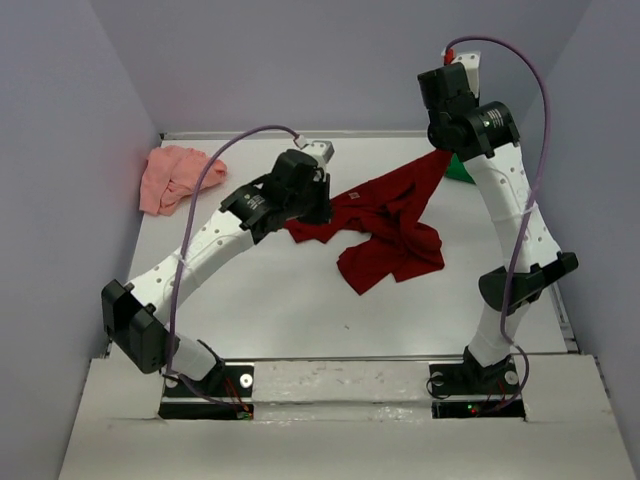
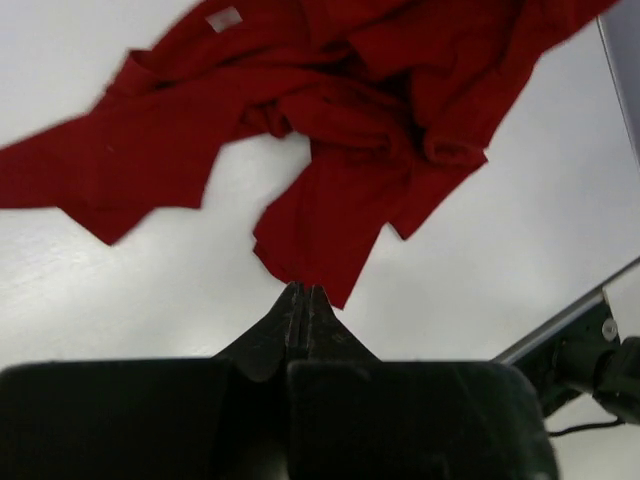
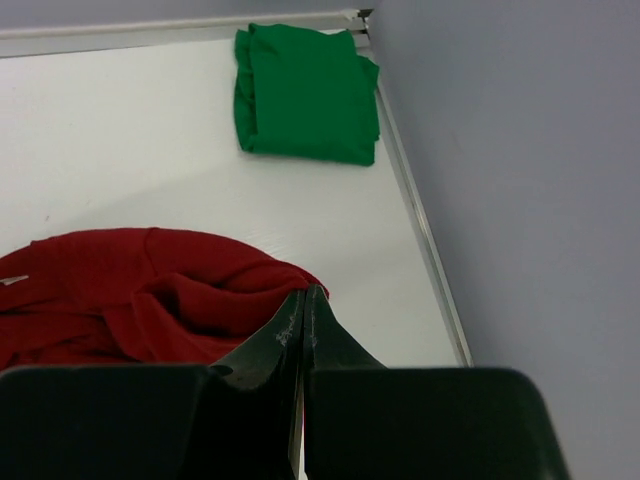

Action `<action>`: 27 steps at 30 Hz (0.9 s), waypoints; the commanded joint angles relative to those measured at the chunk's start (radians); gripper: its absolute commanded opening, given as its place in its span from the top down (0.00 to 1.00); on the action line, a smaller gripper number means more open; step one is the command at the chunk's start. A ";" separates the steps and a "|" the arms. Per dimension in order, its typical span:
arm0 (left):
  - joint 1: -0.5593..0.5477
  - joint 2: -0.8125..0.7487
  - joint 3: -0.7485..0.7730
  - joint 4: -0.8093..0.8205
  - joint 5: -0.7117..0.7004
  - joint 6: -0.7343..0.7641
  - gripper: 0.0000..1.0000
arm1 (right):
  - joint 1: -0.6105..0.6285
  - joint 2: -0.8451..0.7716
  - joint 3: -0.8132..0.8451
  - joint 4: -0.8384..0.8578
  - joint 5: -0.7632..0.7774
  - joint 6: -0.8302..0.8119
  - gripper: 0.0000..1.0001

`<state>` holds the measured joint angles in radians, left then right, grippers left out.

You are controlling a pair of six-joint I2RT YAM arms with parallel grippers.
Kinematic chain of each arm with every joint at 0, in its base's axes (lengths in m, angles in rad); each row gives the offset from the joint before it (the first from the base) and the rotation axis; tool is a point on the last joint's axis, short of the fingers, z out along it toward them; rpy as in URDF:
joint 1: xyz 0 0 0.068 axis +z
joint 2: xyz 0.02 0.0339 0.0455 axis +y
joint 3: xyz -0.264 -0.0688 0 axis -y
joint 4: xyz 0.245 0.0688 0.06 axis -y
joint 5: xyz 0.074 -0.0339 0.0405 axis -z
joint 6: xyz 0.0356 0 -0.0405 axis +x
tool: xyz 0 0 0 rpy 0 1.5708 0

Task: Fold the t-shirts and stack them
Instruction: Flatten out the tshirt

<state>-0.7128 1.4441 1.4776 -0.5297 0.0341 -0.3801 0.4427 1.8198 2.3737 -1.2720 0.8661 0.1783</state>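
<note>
Currently I hold dark red t-shirt (image 1: 390,225), right tool (image 3: 303,296) pinching an end, left tool empty above it.

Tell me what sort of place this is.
Probably a robot lab test cell: white table boxed by plain walls, left arm and right arm bolted at its near edge, and practice laundry: dark red t-shirt, green t-shirt, pink t-shirt.
</note>
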 commanded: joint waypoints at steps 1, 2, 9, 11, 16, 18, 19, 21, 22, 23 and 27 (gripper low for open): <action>-0.080 -0.008 -0.107 0.095 0.047 -0.036 1.00 | -0.042 -0.014 0.008 0.071 -0.094 -0.039 1.00; -0.092 -0.001 -0.118 0.120 0.050 -0.036 1.00 | -0.042 -0.014 0.013 0.079 -0.102 -0.049 1.00; -0.237 0.198 -0.154 0.203 0.021 -0.075 0.82 | -0.117 -0.028 0.041 0.103 -0.193 -0.063 1.00; -0.270 0.245 -0.149 0.243 0.007 -0.094 0.75 | -0.127 -0.033 0.041 0.108 -0.213 -0.065 1.00; -0.350 0.424 -0.085 0.287 0.009 -0.094 0.58 | -0.147 -0.050 0.033 0.108 -0.233 -0.062 1.00; -0.355 0.496 -0.060 0.296 0.018 -0.094 0.54 | -0.147 -0.056 0.030 0.108 -0.236 -0.062 1.00; -0.361 0.516 -0.033 0.297 0.020 -0.092 0.53 | -0.147 -0.062 0.022 0.111 -0.240 -0.062 1.00; -0.364 0.562 -0.007 0.300 0.023 -0.085 0.53 | -0.147 -0.065 0.016 0.111 -0.252 -0.060 1.00; -0.366 0.578 0.019 0.298 0.026 -0.082 0.43 | -0.147 -0.065 0.013 0.111 -0.260 -0.060 1.00; -0.366 0.607 0.036 0.293 0.026 -0.077 0.42 | -0.147 -0.065 0.013 0.109 -0.268 -0.059 1.00; -0.366 0.636 0.091 0.283 0.016 -0.068 0.41 | -0.147 -0.063 0.012 0.109 -0.276 -0.057 1.00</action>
<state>-1.0809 2.0701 1.5036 -0.2562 0.0589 -0.4644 0.3046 1.8065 2.3756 -1.2182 0.6086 0.1307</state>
